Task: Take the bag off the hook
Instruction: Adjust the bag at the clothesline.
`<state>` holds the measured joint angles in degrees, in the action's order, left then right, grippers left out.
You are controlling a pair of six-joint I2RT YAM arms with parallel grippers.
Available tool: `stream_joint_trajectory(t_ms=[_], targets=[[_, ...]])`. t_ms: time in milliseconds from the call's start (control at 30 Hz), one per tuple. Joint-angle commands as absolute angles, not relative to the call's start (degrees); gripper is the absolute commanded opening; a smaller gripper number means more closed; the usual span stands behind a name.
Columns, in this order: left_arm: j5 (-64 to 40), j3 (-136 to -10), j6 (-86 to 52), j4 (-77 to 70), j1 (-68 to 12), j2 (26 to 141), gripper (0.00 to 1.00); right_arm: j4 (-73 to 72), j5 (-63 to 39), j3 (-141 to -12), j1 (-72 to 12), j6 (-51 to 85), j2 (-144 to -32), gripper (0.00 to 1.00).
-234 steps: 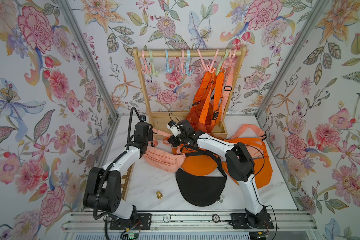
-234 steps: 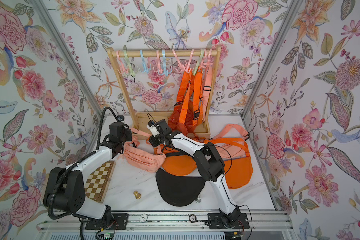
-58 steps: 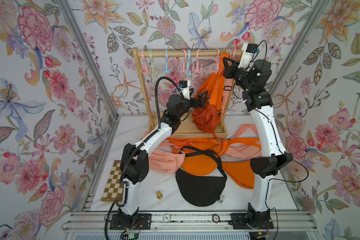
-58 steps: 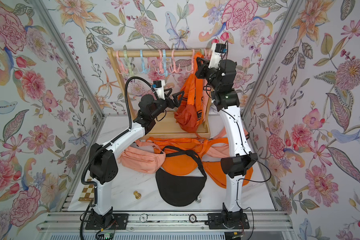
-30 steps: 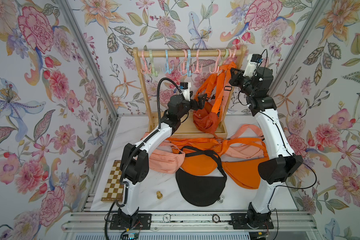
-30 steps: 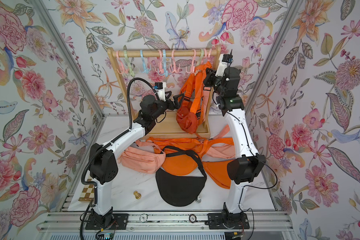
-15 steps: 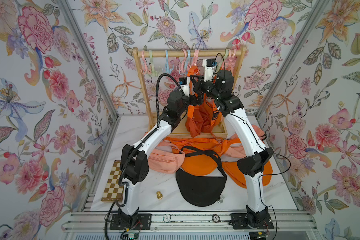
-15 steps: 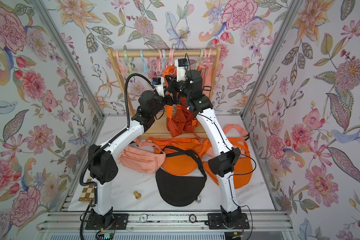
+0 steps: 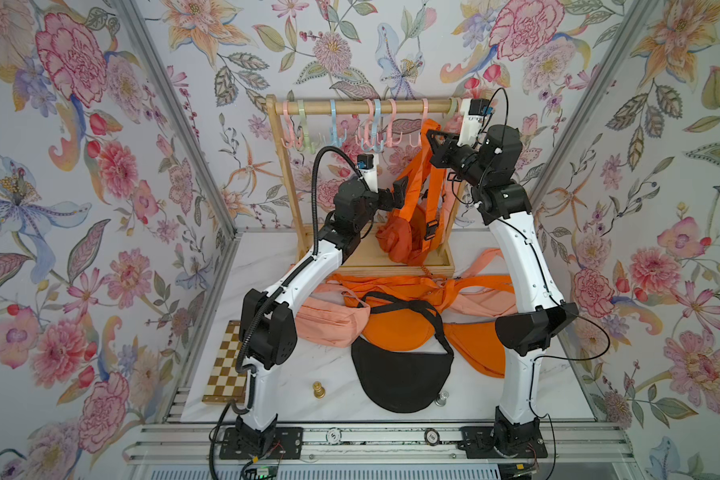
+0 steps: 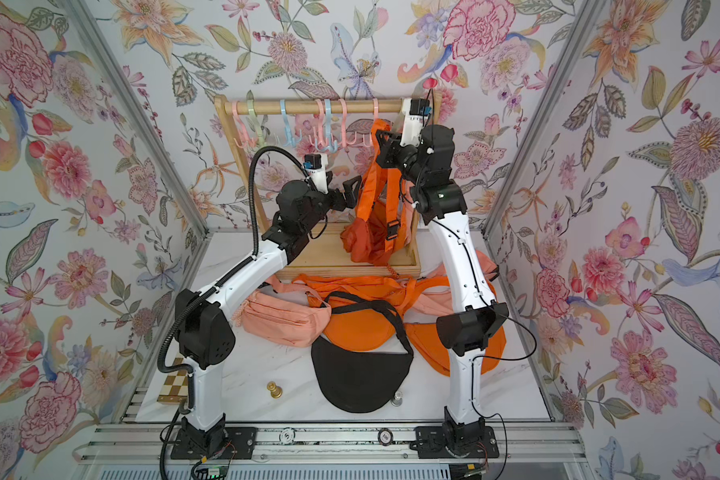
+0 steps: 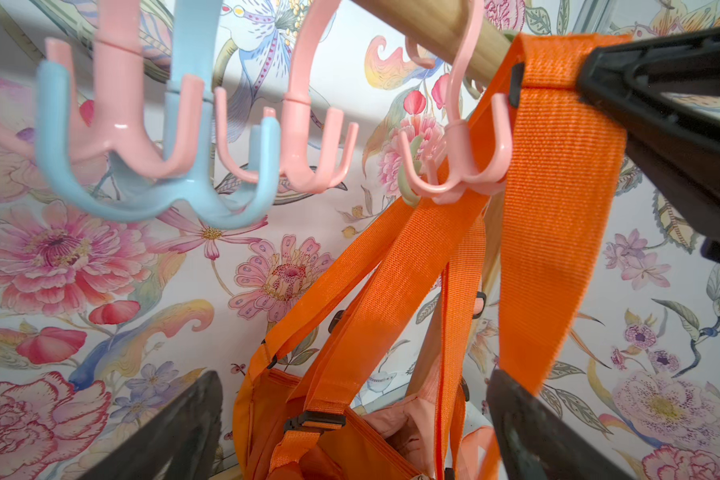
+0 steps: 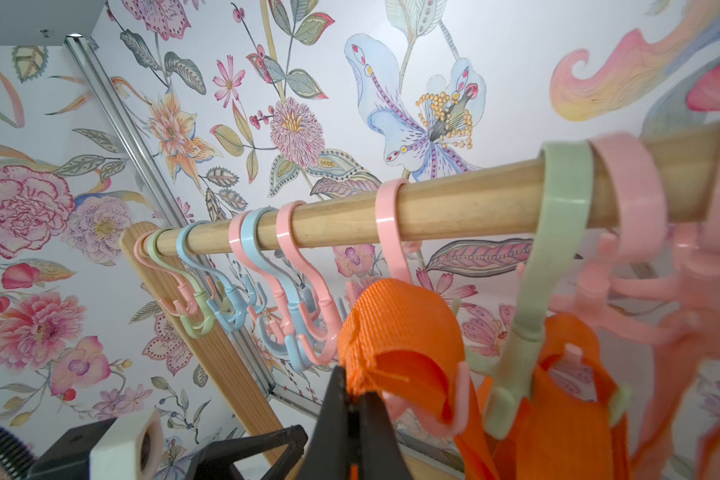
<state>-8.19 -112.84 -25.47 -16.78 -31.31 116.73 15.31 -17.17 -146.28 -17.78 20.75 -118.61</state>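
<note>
Comparing with half a second ago, the left claw (image 9: 395, 195) sits much where it did, spread wide and gripping nothing, just left of the hanging straps. The orange fabric belt bag (image 9: 400, 243) hangs at much the same spot, its pouch low over the flat wooden base (image 9: 362, 259) of the rack. The right arm is what differs. Then its wrist leaned in over the middle of the round wooden rail (image 9: 350, 107), crowding the left arm. Now it stands back toward the rail's right end, and only the right claw (image 9: 432, 143) reaches in leftward.

That right claw is clenched on the top loop of the bag's wide orange webbing strap (image 12: 395, 332), pinching it just below the rail. The strap runs down and leftward from there to the pouch, so the bag hangs below and to the left of the right claw and just right of the left claw. In the left wrist view the pouch shows beyond the gap between the spread fingers (image 11: 537, 436). A pink plastic hook (image 11: 454, 166) hangs just beside the pinched loop. Whether the loop is clear of its prongs I cannot tell. Other orange straps run on behind that hook.
</note>
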Motion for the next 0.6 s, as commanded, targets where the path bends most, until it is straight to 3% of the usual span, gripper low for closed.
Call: stream_joint_trajectory(t_ms=[0,300,567], targets=[[-9.6,-111.0,-25.9,-20.5,-31.5,111.5,0.99,13.1,-19.6,-145.1,-19.1,22.5,-117.2,0.0],[-15.8,-117.6,-23.0,-18.3,-32.9,114.4,0.99,13.1,-20.5,-143.8,-22.5,22.8,-117.9,0.0],[-7.4,-132.4,-17.2,-6.0,-33.0,122.9,0.99,12.6,-21.9,-143.6,-23.8,24.0,-117.3,0.0]])
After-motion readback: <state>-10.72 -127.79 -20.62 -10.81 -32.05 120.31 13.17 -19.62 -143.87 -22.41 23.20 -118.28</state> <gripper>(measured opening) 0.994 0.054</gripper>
